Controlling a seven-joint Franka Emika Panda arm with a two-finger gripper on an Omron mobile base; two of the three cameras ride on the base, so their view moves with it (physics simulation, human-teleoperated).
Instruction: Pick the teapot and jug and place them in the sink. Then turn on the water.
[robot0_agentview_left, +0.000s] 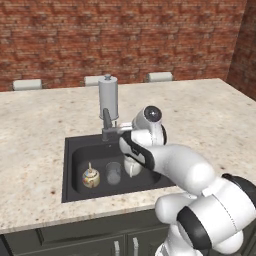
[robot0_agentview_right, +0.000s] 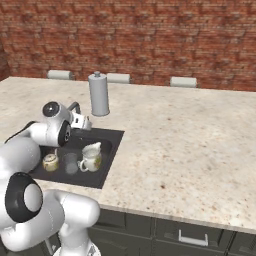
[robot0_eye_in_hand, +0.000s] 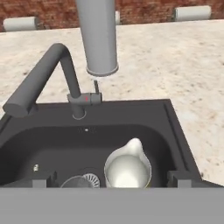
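Note:
The dark sink (robot0_agentview_left: 70, 165) is set into the speckled counter. Inside it at the left stands the small round floral teapot (robot0_agentview_left: 91, 177) (robot0_agentview_right: 50, 161). The cream jug (robot0_agentview_left: 132, 167) (robot0_agentview_right: 91, 156) (robot0_eye_in_hand: 127, 168) stands upright at the right, partly behind my arm in the left base view. My gripper (robot0_agentview_right: 86, 123) (robot0_eye_in_hand: 111, 180) hangs open above the basin, close in front of the dark grey tap (robot0_agentview_left: 106, 125) (robot0_eye_in_hand: 48, 74). It holds nothing. The tap's lever (robot0_eye_in_hand: 96, 87) stands upright, and I see no water running.
A clear glass (robot0_agentview_left: 113, 173) (robot0_agentview_right: 70, 162) stands in the sink between the teapot and the jug. A tall grey cylinder (robot0_agentview_left: 108, 96) (robot0_agentview_right: 98, 94) (robot0_eye_in_hand: 98, 35) rises on the counter right behind the tap. A brick wall closes the back.

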